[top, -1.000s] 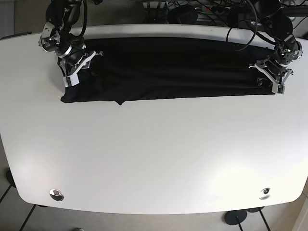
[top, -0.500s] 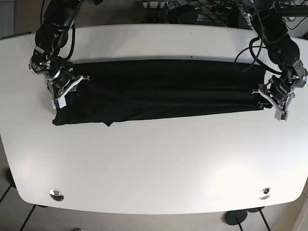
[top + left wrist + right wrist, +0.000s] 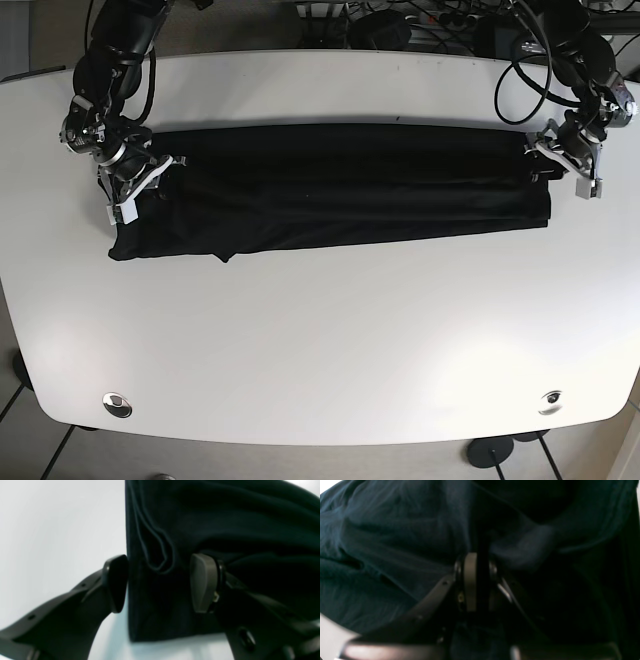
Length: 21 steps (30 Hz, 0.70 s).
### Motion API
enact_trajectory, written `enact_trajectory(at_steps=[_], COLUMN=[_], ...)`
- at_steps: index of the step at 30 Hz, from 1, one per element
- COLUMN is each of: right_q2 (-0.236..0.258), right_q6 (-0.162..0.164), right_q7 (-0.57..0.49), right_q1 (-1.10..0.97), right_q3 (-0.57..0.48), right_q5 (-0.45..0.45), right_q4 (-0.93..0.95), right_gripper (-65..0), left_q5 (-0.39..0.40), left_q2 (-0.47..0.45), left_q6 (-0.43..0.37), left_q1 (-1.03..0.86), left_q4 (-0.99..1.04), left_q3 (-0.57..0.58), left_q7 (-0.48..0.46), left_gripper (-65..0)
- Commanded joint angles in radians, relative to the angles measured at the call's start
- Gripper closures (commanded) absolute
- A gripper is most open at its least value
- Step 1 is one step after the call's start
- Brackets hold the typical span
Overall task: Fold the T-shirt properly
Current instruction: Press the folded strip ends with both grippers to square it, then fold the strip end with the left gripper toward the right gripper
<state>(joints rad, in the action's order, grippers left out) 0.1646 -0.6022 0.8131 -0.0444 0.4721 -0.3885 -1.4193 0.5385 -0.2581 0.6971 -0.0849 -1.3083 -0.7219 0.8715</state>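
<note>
The black T-shirt (image 3: 340,190) lies as a long folded strip across the far half of the white table (image 3: 320,350). My right gripper (image 3: 128,198), on the left of the base view, is shut on the shirt's left end; the right wrist view shows its jaws (image 3: 480,577) pinching dark cloth (image 3: 395,530). My left gripper (image 3: 564,168) is at the shirt's right end. In the left wrist view it (image 3: 160,582) is open, its fingers set wide on either side of the shirt's folded edge (image 3: 225,517).
Cables and equipment (image 3: 400,25) crowd the space behind the table's far edge. Two round metal fittings sit near the front corners (image 3: 117,404) (image 3: 549,401). The table's curved edges run close to both arms.
The shirt was dragged toward the table's near side. Since then my left gripper has let go of the right end and moved back toward the far edge. My right gripper has stayed in place.
</note>
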Motion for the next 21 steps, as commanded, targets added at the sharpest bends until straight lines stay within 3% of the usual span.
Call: enact_trajectory(at_steps=[1,5,9,12,19,21], right_q2=[0.011,0.011,0.011,0.011,0.011,0.011], right_q6=[0.009,0.009,0.009,0.009,0.009,0.009], right_q7=[0.022,0.022,0.022,0.022,0.022,0.022], right_q1=[0.004,0.004,0.002,0.002,0.001,0.001], right_q3=[0.003,0.003,0.003,0.003,0.004,0.004], right_q5=[0.026,0.026,0.026,0.026,0.026,0.026], right_q4=[-0.008,-0.004,-0.001,-0.001,-0.001,0.001], right_gripper=[-6.2,-6.2,-6.2,-6.0,-6.0,-6.0], left_q5=[-0.027,-0.025,-0.025,-0.025,-0.027,-0.027], left_q2=[-0.002,-0.002,0.000,0.001,0.047,0.078], left_q6=[0.001,0.001,0.001,0.001,0.001,0.001], left_q1=[-0.002,0.001,0.003,-0.014,-0.143,-0.141], left_q4=[0.039,0.109,0.105,0.000,-0.428,-0.489], left_q3=[0.008,0.003,0.009,0.035,0.288,0.440], left_q7=[0.039,0.036,0.016,-0.021,-0.054,-0.056], left_gripper=[-36.7,-34.0,-2.2,-1.4,-0.8,-1.0])
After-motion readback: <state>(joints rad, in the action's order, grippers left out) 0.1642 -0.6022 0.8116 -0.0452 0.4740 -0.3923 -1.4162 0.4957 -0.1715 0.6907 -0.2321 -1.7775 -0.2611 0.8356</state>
